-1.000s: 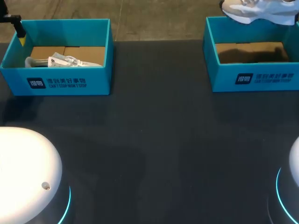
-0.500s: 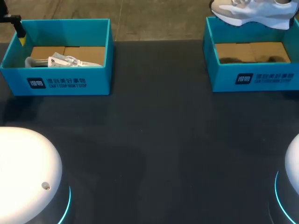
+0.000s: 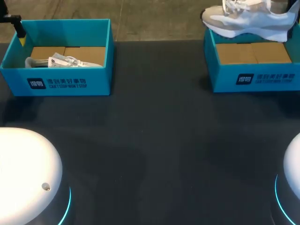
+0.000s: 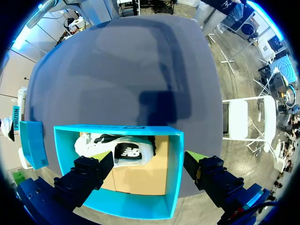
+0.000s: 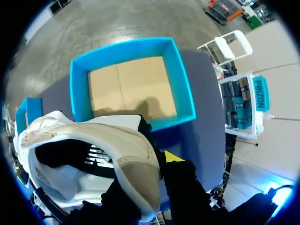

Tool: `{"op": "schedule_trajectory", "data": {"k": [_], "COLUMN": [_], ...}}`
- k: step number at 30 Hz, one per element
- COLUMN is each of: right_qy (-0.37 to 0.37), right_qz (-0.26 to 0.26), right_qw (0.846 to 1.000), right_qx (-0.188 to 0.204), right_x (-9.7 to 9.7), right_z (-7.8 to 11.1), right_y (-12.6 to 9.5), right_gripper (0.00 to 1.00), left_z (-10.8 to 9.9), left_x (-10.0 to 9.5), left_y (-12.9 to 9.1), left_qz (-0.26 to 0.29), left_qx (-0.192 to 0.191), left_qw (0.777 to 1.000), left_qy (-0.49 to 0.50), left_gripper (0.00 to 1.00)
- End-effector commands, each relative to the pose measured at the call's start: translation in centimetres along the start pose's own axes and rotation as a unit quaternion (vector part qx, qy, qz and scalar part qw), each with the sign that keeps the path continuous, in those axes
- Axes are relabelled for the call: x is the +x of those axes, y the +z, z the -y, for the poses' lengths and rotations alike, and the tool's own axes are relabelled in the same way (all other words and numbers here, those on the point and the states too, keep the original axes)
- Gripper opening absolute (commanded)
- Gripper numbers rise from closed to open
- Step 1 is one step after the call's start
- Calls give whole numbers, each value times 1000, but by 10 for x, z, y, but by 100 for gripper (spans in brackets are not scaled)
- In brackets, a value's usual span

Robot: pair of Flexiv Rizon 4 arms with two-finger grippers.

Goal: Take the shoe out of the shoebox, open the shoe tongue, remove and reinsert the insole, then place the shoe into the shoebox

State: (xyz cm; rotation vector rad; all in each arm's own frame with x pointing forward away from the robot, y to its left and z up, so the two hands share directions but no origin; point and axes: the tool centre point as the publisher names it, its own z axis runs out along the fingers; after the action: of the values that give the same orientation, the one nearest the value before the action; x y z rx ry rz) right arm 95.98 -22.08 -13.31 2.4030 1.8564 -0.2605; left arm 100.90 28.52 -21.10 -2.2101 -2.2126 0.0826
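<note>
White shoe (image 3: 243, 21) is held in the air over the far rim of right shoebox (image 3: 253, 77), sole down, toe pointed toward the table's middle. In the right wrist view, right gripper (image 5: 155, 172) is seen clamped on the shoe's heel collar. One yellow tip is pressed against the beige heel patch; the other finger reaches into the shoe's opening. The bare brown cardboard floor of the right shoebox is seen beyond the shoe, apart from it.

Left shoebox (image 3: 56, 84) is set at the far left of the dark table (image 3: 154, 140), well apart from the right one. A second shoe (image 3: 63, 61), white and grey, is laid inside it, toward the box's left half. In the left wrist view, left gripper (image 4: 147, 159) is hung over this box with fingers spread wide apart. One finger is over the box interior just beside the second shoe, the other outside the box wall. Neither finger touches the shoe.
</note>
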Motion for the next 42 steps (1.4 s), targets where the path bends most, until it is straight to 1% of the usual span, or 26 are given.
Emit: {"op": "schedule_trajectory", "data": {"k": [1,3,5,6,8,27,29,30,32,35,37,39,42], "right_qy": [14,19,22,25,27,27,25,26,18,13,9,13,8], "right_qz": [-2,1,-6,7,9,9,21,23,13,9,2,15,20], "right_qw": [997,996,997,997,997,997,997,997,997,997,997,997,996], "right_qx": [-82,-84,-77,-76,-68,-68,-70,-71,-70,-71,-75,-78,-82], "right_x": [3,5,7,10,13,13,22,26,31,38,43,48,59], "right_z": [45,55,64,71,82,82,95,105,120,136,151,161,179], "right_y": [-4,-5,-6,-8,-9,-9,-6,-4,1,8,14,19,31], "right_gripper": [0,0,0,0,0,0,0,0,0,0,0,0,0], "left_z": [1,1,1,1,1,1,1,1,1,1,1,1,1], "left_x": [0,0,0,0,0,0,0,0,0,0,0,0,0], "left_y": [0,0,0,0,0,0,0,0,0,0,0,0,0], "left_qz": [-1,-1,-1,-1,-1,-1,-1,-1,-1,-1,-1,-1,-1], "left_qx": [-1,-1,-1,-1,-1,-1,-1,-1,-1,-1,-1,-1,-1], "left_qw": [1000,1000,1000,1000,1000,1000,1000,1000,1000,1000,1000,1000,1000], "left_qy": [0,0,0,0,0,0,0,0,0,0,0,0,0], "left_gripper": [100,100,100,100,100,100,100,100,100,100,100,100,100]}}
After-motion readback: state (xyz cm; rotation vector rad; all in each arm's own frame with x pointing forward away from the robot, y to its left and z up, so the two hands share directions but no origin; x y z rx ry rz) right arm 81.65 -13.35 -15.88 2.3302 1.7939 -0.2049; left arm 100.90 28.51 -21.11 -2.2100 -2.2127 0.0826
